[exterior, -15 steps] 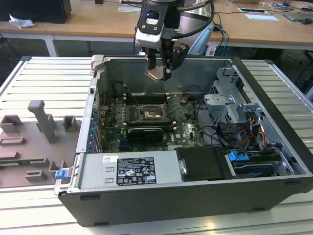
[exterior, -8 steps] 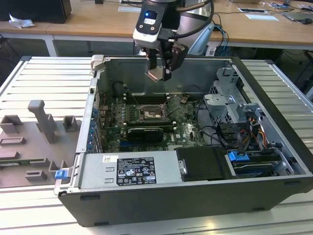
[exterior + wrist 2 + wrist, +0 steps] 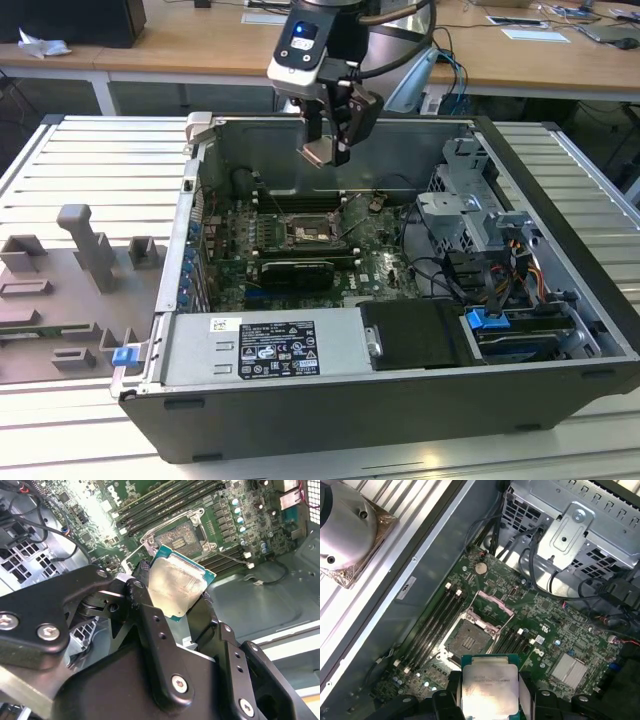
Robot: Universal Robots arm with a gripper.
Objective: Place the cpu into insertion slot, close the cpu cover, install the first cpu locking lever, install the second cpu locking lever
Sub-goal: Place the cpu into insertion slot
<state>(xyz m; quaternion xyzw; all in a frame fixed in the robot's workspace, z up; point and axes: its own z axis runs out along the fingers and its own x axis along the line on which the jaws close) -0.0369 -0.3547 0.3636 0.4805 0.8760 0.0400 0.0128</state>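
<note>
Overhead, the gripper holds the cpu in the air above the open computer case.
The dark case lies on its side with the green board flat on its floor. In the exterior view the gripper hangs near the case's far wall, its fingers closed part-way and clamped on opposite edges of the chip. On the board the insertion slot lies uncovered, its dark centre exposed, and the cpu cover is tilted up along one side of it. The cpu's pale metal top faces the wrist cameras, well apart from the slot.
</note>
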